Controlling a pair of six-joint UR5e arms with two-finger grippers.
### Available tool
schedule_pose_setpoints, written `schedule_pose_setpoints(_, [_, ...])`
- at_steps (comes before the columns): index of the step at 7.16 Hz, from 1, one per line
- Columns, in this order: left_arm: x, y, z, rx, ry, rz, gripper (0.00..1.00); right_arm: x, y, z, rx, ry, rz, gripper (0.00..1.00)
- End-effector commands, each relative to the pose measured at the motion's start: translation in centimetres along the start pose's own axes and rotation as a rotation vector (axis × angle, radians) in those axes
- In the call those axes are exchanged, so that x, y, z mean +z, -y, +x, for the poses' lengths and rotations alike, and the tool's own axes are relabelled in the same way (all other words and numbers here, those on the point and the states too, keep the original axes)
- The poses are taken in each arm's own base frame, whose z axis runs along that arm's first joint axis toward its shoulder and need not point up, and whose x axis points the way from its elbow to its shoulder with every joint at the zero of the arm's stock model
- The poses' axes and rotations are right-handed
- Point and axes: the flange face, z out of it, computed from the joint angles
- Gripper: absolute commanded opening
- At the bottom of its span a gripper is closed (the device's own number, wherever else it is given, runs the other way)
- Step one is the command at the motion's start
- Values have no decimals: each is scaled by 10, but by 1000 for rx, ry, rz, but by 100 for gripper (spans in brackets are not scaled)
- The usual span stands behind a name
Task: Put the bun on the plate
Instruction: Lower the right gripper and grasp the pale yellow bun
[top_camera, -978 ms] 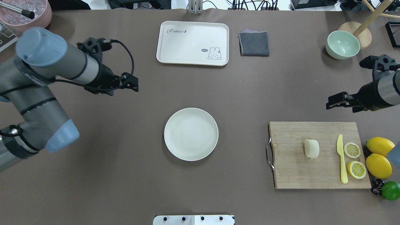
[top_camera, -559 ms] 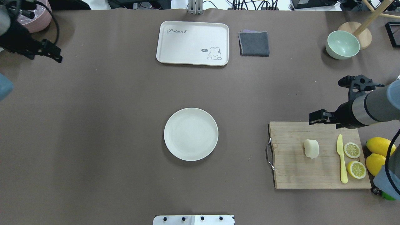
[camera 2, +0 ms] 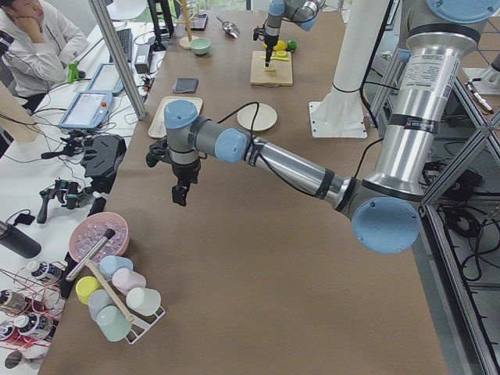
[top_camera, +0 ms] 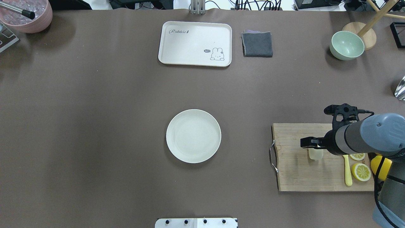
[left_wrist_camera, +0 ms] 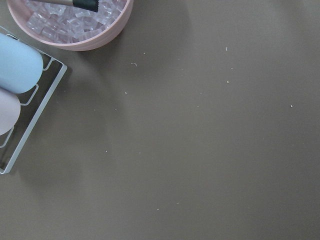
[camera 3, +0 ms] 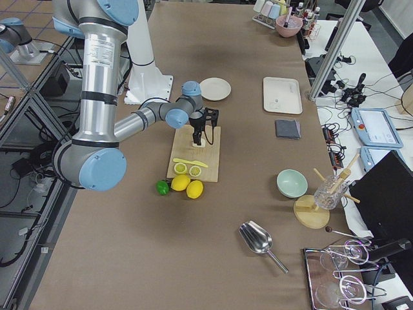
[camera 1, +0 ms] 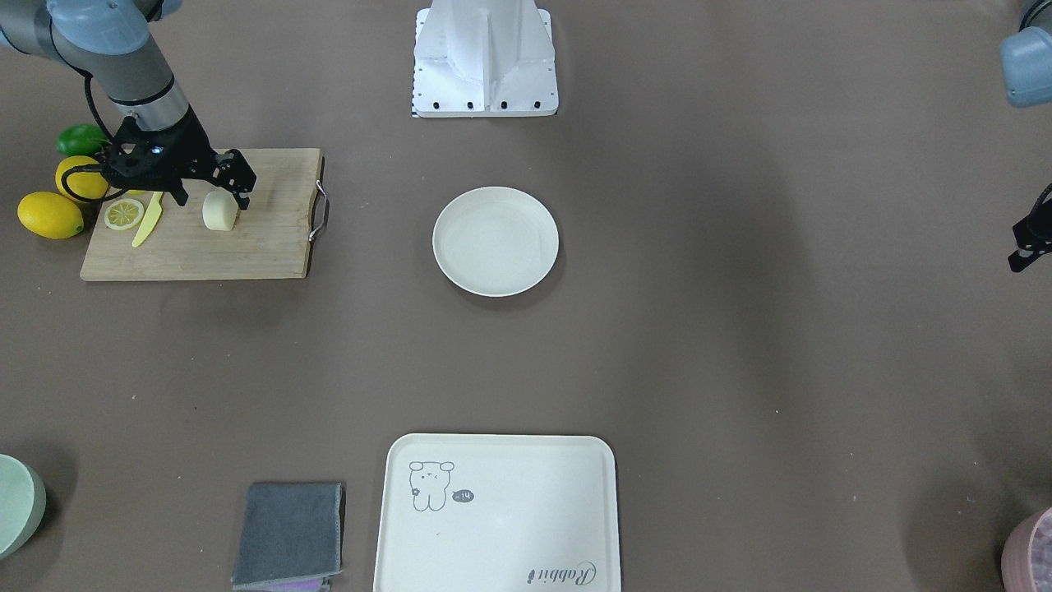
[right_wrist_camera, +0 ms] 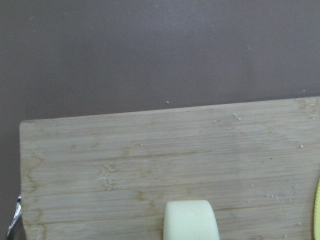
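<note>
Cream bun (camera 1: 220, 214) just below right claw (camera 1: 211, 199)

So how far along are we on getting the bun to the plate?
Nothing delivered: the plate is bare and the bun sits on the cutting board. In hand: the right gripper hangs open over the bun, not closed on it. Left: grasp, lift, carry across, set it down on the plate.

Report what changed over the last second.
The right pincer swung in from just behind the board and is now open at the bun on the cutting board. The left pincer withdrew out of the overhead view. Nothing grasped; bun and plate unmoved.
</note>
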Motion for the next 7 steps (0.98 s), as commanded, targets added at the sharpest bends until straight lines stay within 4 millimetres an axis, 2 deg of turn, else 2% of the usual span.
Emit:
schedule_pose_setpoints(1, [-2,-3,-7,-1,3,2,98,15,-10,3,-33,-3,0,75])
schedule_pose_setpoints(2, [-3,-3,-8,-2,3,5,98,29,-8,10,-36,10,4,65])
schedule_pose_setpoints(3, [-4,-3,-10,-4,4,7,98,34,-9,13,-38,22,1,62])
schedule_pose_setpoints(4, [-4,-3,-10,-4,4,7,98,33,-8,12,-39,25,3,51])
schedule_pose_setpoints(5, [-4,-3,-10,-7,4,6,98,24,-5,9,-32,40,5,31])
schedule_pose_setpoints(6, [-3,-3,-10,-6,4,5,98,17,0,6,-26,53,11,17])
schedule_pose_setpoints(7, [-3,-3,-10,-7,4,4,98,11,4,3,-19,66,6,8])
